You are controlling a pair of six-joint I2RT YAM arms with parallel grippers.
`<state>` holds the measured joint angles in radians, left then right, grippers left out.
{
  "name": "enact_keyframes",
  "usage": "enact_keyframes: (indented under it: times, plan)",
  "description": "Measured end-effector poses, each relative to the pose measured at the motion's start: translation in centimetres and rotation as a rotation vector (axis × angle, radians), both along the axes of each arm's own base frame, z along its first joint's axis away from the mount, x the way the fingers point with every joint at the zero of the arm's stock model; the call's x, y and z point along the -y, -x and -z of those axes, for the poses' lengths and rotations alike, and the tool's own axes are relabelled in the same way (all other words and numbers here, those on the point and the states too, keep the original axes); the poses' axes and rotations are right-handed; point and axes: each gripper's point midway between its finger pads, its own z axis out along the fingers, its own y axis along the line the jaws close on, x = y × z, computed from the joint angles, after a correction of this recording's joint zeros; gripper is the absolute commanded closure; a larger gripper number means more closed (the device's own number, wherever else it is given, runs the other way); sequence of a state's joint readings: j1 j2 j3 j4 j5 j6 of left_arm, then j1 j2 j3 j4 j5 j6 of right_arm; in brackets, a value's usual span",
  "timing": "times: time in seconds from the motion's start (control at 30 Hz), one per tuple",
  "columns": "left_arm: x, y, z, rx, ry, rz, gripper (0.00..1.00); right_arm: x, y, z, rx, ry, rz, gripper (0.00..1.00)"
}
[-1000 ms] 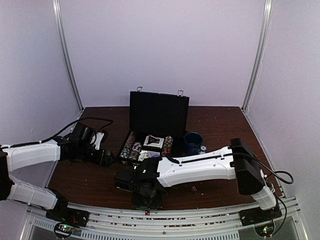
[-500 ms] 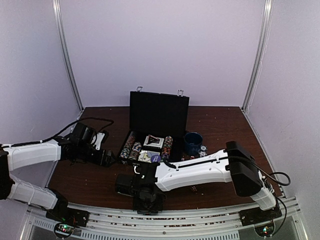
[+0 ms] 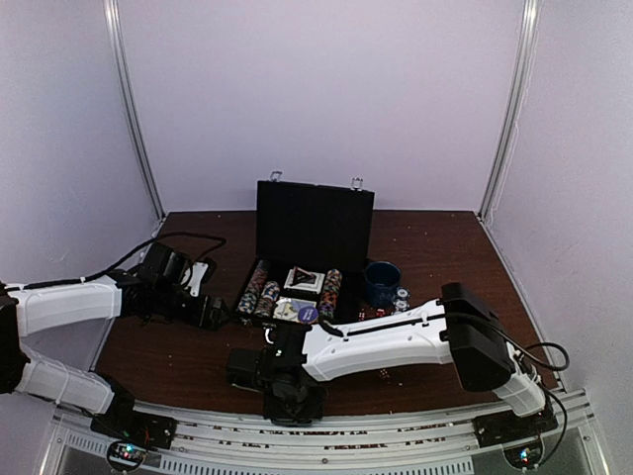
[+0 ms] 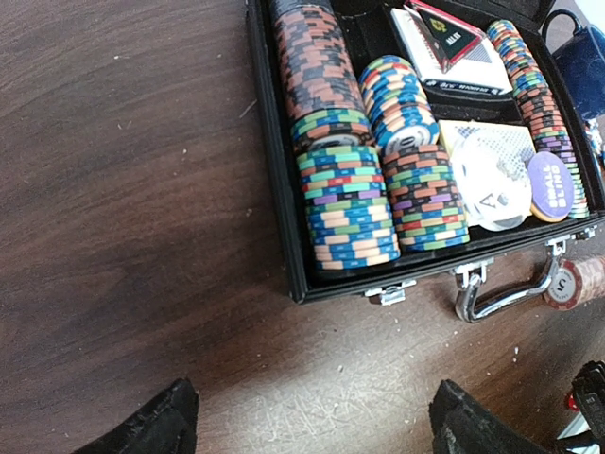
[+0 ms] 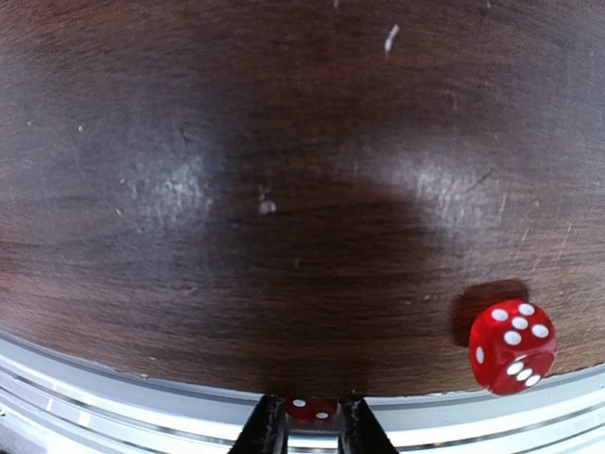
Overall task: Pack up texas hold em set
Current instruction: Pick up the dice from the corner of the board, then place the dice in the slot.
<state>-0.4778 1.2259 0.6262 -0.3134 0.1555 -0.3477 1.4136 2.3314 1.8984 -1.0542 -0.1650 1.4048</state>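
Note:
The black case [image 3: 315, 230] lies open at mid table, its lid upright. Rows of striped poker chips [image 4: 345, 203] and card decks [image 4: 444, 47] fill its tray. My left gripper [image 4: 312, 430] hovers open over bare wood just in front of the case's left front corner, with nothing between its fingers. My right gripper [image 5: 310, 421] is down at the table's near edge, its fingertips pressed on both sides of a tiny red die [image 5: 310, 409]. A second red die [image 5: 511, 345] lies to its right on the wood.
A dark blue cup [image 3: 381, 281] stands right of the case. A short stack of loose chips [image 4: 577, 282] rests by the silver handle [image 4: 501, 293]. A metal rail [image 5: 142, 392] runs along the table's near edge under the right gripper. More small dice [image 3: 381, 374] lie under the right arm.
My right arm has lowered and shifted toward the near edge, and its fingers have narrowed onto the red die. The left arm has stayed put.

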Motion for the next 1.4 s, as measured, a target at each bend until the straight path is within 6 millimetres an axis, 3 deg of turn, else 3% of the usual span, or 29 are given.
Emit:
enact_keyframes:
  times: [0.27, 0.73, 1.0, 1.23, 1.4]
  plan:
    - [0.0, 0.0, 0.1, -0.003, 0.0, 0.001, 0.12, 0.2, -0.2, 0.0, 0.012, 0.014, 0.014, 1.0]
    - [0.0, 0.0, 0.1, -0.003, 0.0, 0.001, 0.12, 0.1, -0.3, -0.3, 0.013, 0.008, 0.019, 1.0]
    - [0.0, -0.1, -0.2, 0.008, 0.001, -0.002, 0.12, 0.0, -0.6, -2.1, 0.031, -0.021, 0.026, 1.0]
    - [-0.1, -0.2, -0.6, 0.022, 0.001, -0.007, 0.12, -0.5, -3.2, -4.4, 0.095, -0.052, 0.062, 1.0]
    - [-0.3, -0.3, -0.7, 0.03, -0.002, -0.013, 0.12, -0.2, -6.2, -6.7, 0.16, -0.067, 0.103, 1.0]
